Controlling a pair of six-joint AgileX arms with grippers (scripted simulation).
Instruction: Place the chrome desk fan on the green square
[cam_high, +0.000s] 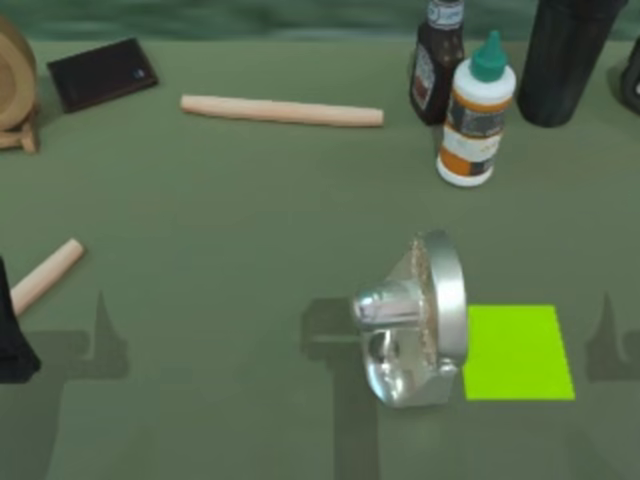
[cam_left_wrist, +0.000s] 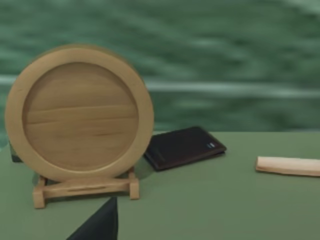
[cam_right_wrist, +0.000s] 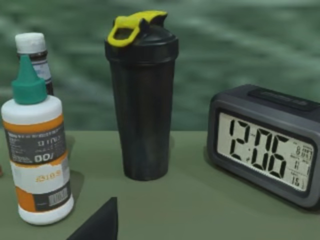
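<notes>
The chrome desk fan (cam_high: 420, 315) stands right of the table's middle, its ringed head toward the right and its stubby motor cylinder pointing left. Its ringed head sits against the left edge of the lime-green square (cam_high: 517, 352), which lies flat and bare. My left arm (cam_high: 10, 340) is parked at the left edge, far from the fan. One dark fingertip (cam_left_wrist: 105, 222) shows in the left wrist view, with bare table beside it. My right arm is outside the top view. One fingertip (cam_right_wrist: 102, 222) shows in its wrist view, nothing against it. Neither wrist view shows the fan.
At the back left are a wooden round object on a stand (cam_left_wrist: 80, 112) and a dark wallet (cam_high: 100, 72), with a wooden rod (cam_high: 280, 110) to their right. Another rod (cam_high: 45, 275) lies at left. Back right: brown bottle (cam_high: 437, 65), white bottle (cam_high: 478, 110), black shaker (cam_right_wrist: 142, 95), clock (cam_right_wrist: 267, 142).
</notes>
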